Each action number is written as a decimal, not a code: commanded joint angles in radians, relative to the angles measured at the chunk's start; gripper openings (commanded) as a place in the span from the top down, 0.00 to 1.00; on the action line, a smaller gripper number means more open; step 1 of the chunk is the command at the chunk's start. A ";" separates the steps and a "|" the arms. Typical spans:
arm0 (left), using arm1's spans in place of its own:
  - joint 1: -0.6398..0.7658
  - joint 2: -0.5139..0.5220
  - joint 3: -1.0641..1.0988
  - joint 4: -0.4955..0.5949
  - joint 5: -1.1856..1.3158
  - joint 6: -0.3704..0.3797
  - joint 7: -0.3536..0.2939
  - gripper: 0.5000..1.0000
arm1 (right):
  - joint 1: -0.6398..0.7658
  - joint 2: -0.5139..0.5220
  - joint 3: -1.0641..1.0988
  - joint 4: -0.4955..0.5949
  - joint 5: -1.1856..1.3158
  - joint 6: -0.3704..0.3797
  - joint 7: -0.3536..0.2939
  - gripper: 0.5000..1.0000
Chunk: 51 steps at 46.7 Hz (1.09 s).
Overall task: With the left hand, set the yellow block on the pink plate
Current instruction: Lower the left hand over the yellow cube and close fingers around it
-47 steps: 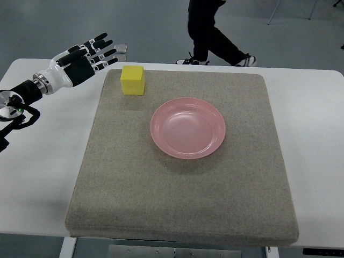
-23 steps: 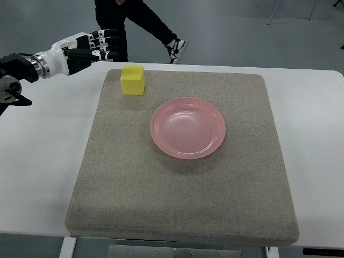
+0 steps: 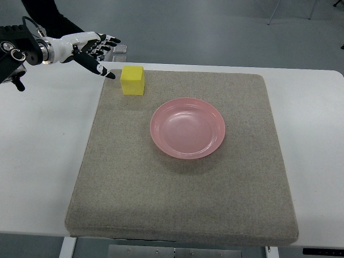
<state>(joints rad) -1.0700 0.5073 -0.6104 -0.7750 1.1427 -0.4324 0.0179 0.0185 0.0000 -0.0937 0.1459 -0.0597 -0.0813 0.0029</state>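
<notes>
The yellow block (image 3: 133, 80) sits flat on the grey mat (image 3: 183, 188), near the mat's far left corner, one face toward the camera and its edges roughly square to the mat's edges. Nothing touches it.

The left hand (image 3: 88, 47) hangs just left of the block and a little beyond it, over the white table (image 3: 43, 150) at the mat's far edge. Its fingers are spread wide and hold nothing. One dark-tipped finger (image 3: 102, 70) points down and inward, its tip just beside the block's upper left corner but apart from it. The other fingers fan out toward the far side of the block. The white forearm runs off to the left of the block, ending in black joint parts (image 3: 13, 54) at the edge of the view.

The pink plate (image 3: 187, 127) lies on the mat to the right of the block and nearer the camera, a clear strip of mat between the two. The plate is empty.

Beyond the block, past the table's far edge, lies grey floor. A person's dark-clothed limb (image 3: 54, 19) shows there, above the left hand, cut off by the top of the view. Between block and plate the mat is bare.
</notes>
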 commanded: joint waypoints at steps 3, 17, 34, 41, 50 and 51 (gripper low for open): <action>-0.028 -0.047 0.000 0.063 0.091 0.031 -0.001 0.02 | 0.000 0.000 0.000 0.000 0.000 0.000 0.000 0.15; -0.107 -0.173 0.211 0.198 0.100 0.079 -0.001 0.01 | 0.000 0.000 0.000 0.001 0.000 0.000 0.000 0.15; -0.145 -0.335 0.336 0.370 0.103 0.153 -0.001 0.01 | 0.000 0.000 0.000 0.001 0.000 0.000 0.000 0.15; -0.146 -0.368 0.343 0.418 0.101 0.175 -0.001 0.02 | 0.000 0.000 0.000 0.001 0.000 0.000 0.000 0.15; -0.154 -0.386 0.446 0.424 0.098 0.233 -0.001 0.08 | 0.000 0.000 0.000 0.001 0.000 0.000 0.000 0.15; -0.154 -0.388 0.454 0.424 0.098 0.241 -0.001 0.10 | 0.000 0.000 0.000 0.000 0.000 0.000 0.000 0.15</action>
<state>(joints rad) -1.2244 0.1231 -0.1846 -0.3516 1.2429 -0.2138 0.0169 0.0190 0.0000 -0.0934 0.1460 -0.0598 -0.0813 0.0031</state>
